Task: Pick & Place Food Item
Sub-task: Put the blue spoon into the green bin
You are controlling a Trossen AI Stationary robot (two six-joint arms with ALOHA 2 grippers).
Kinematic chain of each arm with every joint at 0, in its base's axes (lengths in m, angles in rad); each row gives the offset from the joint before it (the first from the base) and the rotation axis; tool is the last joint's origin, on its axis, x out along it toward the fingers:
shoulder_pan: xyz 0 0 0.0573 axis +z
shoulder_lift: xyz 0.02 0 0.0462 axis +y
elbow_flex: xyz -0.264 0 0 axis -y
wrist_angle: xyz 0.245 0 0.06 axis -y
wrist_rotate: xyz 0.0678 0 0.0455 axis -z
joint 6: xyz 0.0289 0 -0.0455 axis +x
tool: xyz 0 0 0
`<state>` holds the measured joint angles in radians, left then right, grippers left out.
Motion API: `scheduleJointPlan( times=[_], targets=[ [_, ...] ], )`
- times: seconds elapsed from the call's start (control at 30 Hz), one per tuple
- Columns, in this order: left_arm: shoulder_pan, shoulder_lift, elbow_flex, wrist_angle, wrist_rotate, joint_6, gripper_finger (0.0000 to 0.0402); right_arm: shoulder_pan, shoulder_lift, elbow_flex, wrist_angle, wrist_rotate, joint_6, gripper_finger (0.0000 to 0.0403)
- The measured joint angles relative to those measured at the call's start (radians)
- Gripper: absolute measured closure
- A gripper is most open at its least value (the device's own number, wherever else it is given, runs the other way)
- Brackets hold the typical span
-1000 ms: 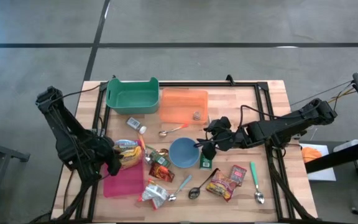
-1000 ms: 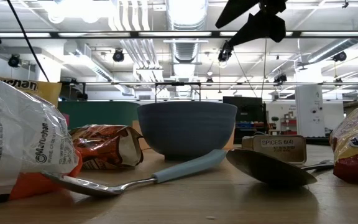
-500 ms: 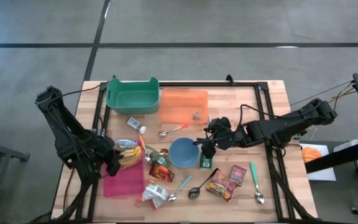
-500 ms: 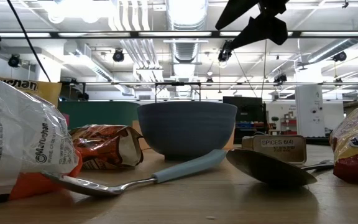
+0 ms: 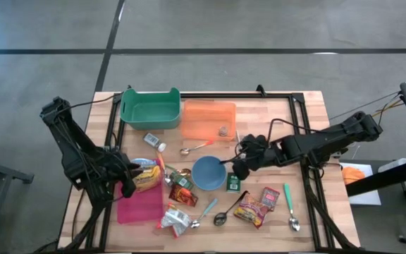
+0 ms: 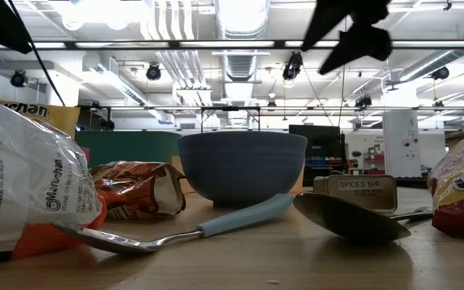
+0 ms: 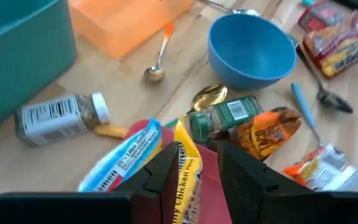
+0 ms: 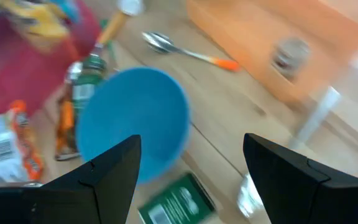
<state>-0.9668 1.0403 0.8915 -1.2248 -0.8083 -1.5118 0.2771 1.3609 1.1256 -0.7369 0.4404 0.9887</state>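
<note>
Your left gripper [image 7: 194,163] hangs at the left side of the tabletop [image 5: 273,116], its jaws pinching the top edge of a yellow-and-blue noodle packet [image 5: 145,173], which sits above the edge of a pink tray [image 5: 138,205] and just beside a green spice jar [image 7: 224,116]. Your right gripper [image 5: 240,166] hovers over the right rim of the blue bowl [image 5: 208,172] near the middle of the tabletop, jaws spread with nothing between them. Just beside the bowl you can see a small green box [image 5: 233,185], and nearer the front a red snack bag [image 5: 251,209] lies among several spoons [image 5: 220,214]. Behind the bowl stand a green bin [image 5: 150,109] and an orange tray [image 5: 208,120], with a small seasoning jar [image 5: 154,142] lying on its side in front of the bin.
</note>
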Motion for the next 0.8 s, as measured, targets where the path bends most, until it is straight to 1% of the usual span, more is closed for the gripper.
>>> scheduleJointPlan(
  times=[0.13,0.2,0.37,0.53,0.67,0.8],
  targets=[
    [0.002,0.002,-0.007,0.025,0.004,-0.082,0.0288,0.007,0.000,0.049,-0.187,-0.002,0.145,0.0122],
    [0.010,0.002,-0.008,0.028,0.004,-0.106,0.0288,0.011,0.000,0.068,-0.251,-0.031,0.202,0.0122],
    [0.014,0.001,-0.008,0.033,0.013,-0.089,0.0288,0.022,0.000,0.074,-0.359,-0.188,0.286,0.0122],
    [0.015,0.000,-0.007,0.048,0.040,-0.082,0.0288,0.074,0.000,0.062,-0.461,-0.221,0.473,0.0122],
    [0.015,0.000,-0.008,0.050,0.045,-0.036,0.0288,0.129,0.000,0.058,-0.561,-0.290,0.600,0.0122],
    [0.014,0.000,-0.008,0.052,0.045,0.006,0.0288,0.213,0.000,0.035,-0.588,-0.327,0.726,0.0122]
  ],
)
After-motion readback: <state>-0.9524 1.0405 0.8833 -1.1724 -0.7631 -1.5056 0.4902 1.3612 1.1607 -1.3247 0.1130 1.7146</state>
